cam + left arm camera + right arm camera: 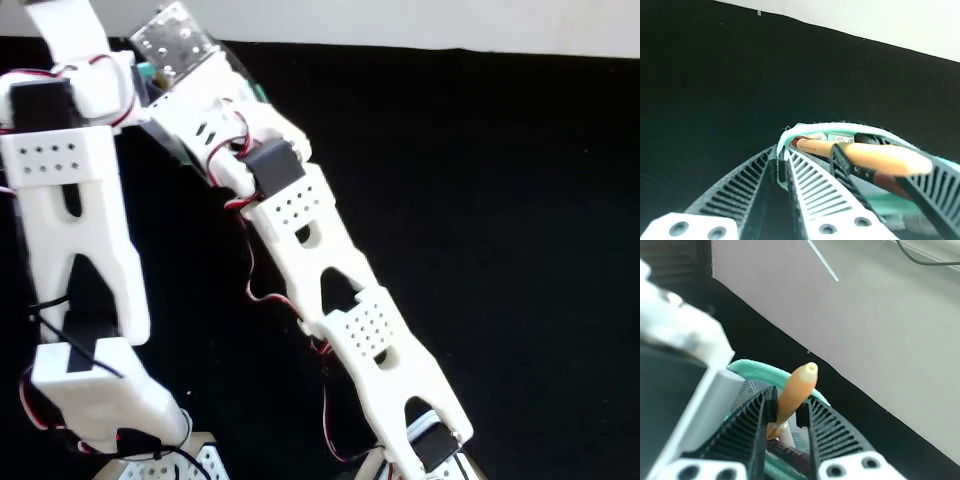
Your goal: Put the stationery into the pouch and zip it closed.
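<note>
1. Step in hand, as I read it: loading the stationery. The zip-up is still to come.
2. My right gripper (pixel 786 403) is clamped on an orange pen (pixel 797 382). It holds the pen around mid-barrel, with the pale tip poking out past the fingers.
3. My left gripper (pixel 780 155) is pinched onto the teal rim of the pouch (pixel 790 131) and seems to be holding the mouth open. That's low centre in the left wrist view.
4. The pouch sits on the black bench (pixel 715 90) near its far edge, by the white wall. In the high view both arms stretch toward the upper left of the frame and cover most of it.
5. In the left wrist view the orange pen lies across the open mouth. A dark red pen (pixel 887 181) lies just under it, already inside from the look of it.
6. Next move, I reckon: tip the orange pen down into the opening and let go. The left gripper should keep its hold on the rim so the mouth doesn't flop shut.
7. I can't tell whether more stationery is waiting on the bench.
</note>
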